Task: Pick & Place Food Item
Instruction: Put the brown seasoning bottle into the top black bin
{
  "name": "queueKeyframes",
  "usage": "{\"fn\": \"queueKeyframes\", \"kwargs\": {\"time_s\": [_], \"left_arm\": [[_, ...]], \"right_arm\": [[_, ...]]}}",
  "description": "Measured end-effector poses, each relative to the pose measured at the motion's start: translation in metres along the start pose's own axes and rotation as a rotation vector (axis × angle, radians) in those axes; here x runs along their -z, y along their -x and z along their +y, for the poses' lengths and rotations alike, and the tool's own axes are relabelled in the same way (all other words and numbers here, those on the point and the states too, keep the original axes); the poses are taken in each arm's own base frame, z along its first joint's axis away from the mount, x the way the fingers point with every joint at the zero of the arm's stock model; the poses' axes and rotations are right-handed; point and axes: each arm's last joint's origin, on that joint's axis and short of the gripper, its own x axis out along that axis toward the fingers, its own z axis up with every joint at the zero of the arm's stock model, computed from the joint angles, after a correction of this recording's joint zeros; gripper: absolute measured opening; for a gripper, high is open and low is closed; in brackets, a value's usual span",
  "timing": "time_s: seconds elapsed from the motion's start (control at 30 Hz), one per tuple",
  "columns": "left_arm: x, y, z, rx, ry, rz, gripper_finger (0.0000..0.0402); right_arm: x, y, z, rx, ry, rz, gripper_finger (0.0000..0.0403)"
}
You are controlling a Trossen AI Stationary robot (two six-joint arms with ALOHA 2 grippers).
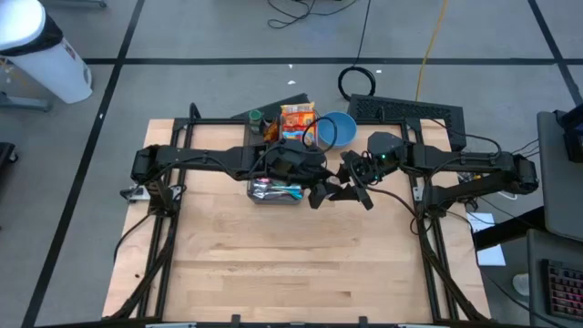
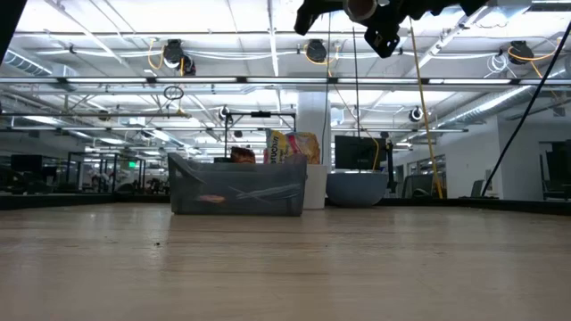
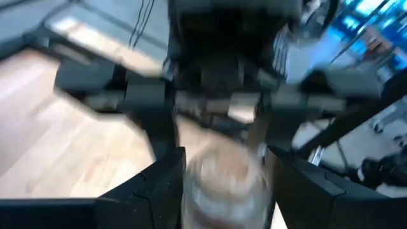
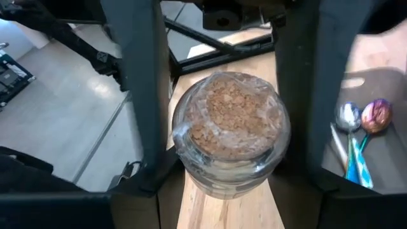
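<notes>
A glass jar [image 4: 229,133] with a brown cork lid, its top covered with clear wrap, hangs high over the middle of the table. My right gripper [image 1: 342,185] reaches in from the table's right and is shut on it. My left gripper [image 1: 319,176] reaches in from the left. Its open fingers stand on either side of the blurred jar [image 3: 224,181]. In the low view my right gripper shows far above the tabletop. My right gripper pinches the jar's glass sides [image 4: 180,152] between its two fingers [image 4: 137,102], just below the wrapped top. The fingers come nearly level from the table's right. The jar is lifted clear of the table, its wrapped top turned toward the right wrist camera. My left gripper's fingers [image 3: 162,184] flank the jar. Blur hides whether they touch it.
A clear bin [image 1: 273,191] holding spoons stands just below the grippers. A snack bag [image 1: 296,118] and a blue bowl [image 1: 337,129] stand at the far edge. A keyboard [image 1: 405,111] lies beyond the table. Bare wood lies toward the near edge.
</notes>
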Motion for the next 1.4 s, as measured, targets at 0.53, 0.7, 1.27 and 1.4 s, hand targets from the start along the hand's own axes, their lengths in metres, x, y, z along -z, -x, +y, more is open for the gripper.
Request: {"fn": "queueKeyframes", "kwargs": {"time_s": [0.53, 0.7, 1.27, 1.4], "left_arm": [[-0.0022, 0.0000, 0.0037, 0.027, 0.013, 0.007, 0.0219], [-0.0014, 0.0001, 0.0043, 0.021, 0.002, 0.016, 0.0183], [-0.0049, 0.0008, 0.0095, 0.028, -0.012, 0.010, 0.0183], [-0.0054, 0.0008, 0.0092, 0.033, -0.016, 0.006, 0.0183]], "right_arm": [[-0.0010, -0.0001, 0.0001, -0.002, 0.034, -0.007, 0.0181], [-0.0007, -0.0002, -0.0001, 0.000, 0.038, -0.004, 0.0182], [-0.0013, -0.0001, -0.0001, 0.002, 0.056, -0.010, 0.0205], [-0.0019, 0.0006, -0.0008, -0.001, 0.055, -0.014, 0.0218]]}}
